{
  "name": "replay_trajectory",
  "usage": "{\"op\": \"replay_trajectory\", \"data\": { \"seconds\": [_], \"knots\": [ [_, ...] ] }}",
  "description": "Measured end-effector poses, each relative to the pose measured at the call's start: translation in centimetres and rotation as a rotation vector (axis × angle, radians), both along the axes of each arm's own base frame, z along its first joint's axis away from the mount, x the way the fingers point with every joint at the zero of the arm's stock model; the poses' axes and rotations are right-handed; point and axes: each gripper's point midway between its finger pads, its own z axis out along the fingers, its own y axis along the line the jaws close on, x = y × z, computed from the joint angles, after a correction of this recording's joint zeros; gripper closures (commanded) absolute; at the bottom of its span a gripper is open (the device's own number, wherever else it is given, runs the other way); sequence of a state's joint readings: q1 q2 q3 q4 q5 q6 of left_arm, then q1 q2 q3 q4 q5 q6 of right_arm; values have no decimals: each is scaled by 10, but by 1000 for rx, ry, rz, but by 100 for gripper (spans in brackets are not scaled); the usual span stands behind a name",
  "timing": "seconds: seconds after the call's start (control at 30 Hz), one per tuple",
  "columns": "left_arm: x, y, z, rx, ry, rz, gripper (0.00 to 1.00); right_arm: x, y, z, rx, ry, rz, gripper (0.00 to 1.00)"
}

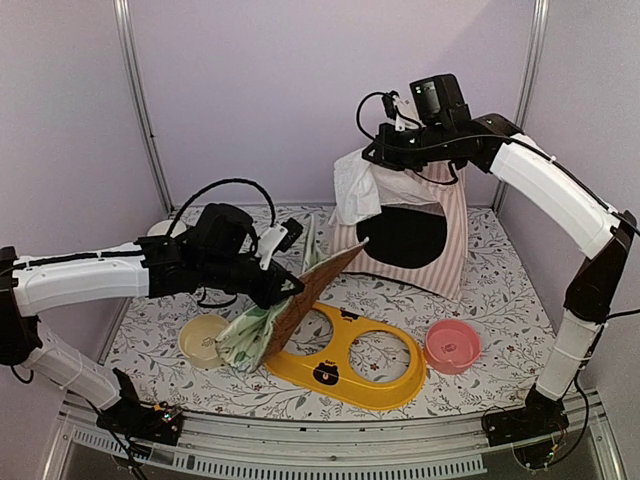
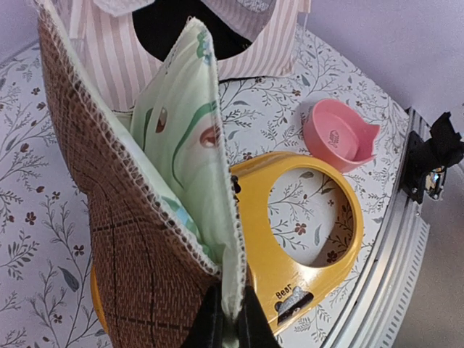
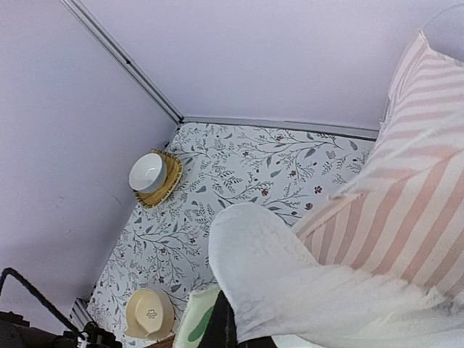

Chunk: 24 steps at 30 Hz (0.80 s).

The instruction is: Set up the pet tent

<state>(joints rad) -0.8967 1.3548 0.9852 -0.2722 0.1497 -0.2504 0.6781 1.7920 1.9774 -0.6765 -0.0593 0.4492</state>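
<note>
Right hand (image 1: 374,158) grips pet tent (image 1: 452,258) top; left hand (image 1: 283,291) holds mat (image 1: 318,282).

Your left gripper (image 2: 229,322) is clamped at the bottom of the frame on the edge of the brown quilted mat with a pale green printed lining (image 2: 109,217). The mat stands folded, lining inward, and rises toward the pink-and-white striped fabric tent (image 2: 119,69), whose dark opening shows at the top. To the right of the mat, the yellow plastic bowl stand (image 2: 261,264), with a round cut-out and a "Bear" label, lies flat on the floral-print table cover (image 2: 29,239). The pink round bowl (image 2: 337,134) sits apart from the stand, near the silver metal rail (image 2: 384,290) and its black clamp (image 2: 435,148).
</note>
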Motion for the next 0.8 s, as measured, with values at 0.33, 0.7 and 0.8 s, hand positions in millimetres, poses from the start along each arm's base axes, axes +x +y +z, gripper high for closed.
{"op": "replay_trajectory", "data": {
  "seconds": [0.33, 0.7, 0.8],
  "knots": [
    [-16, -32, 14, -69, 35, -152, 100, -9, 20, 46, 98, -49, 92, 100],
    [-42, -52, 26, -119, 33, -237, 100, -22, 59, 25, 121, 13, 170, 100],
    [-35, -53, 32, -140, 12, -207, 100, -29, 68, 29, 142, 13, 187, 100]
  ]
}}
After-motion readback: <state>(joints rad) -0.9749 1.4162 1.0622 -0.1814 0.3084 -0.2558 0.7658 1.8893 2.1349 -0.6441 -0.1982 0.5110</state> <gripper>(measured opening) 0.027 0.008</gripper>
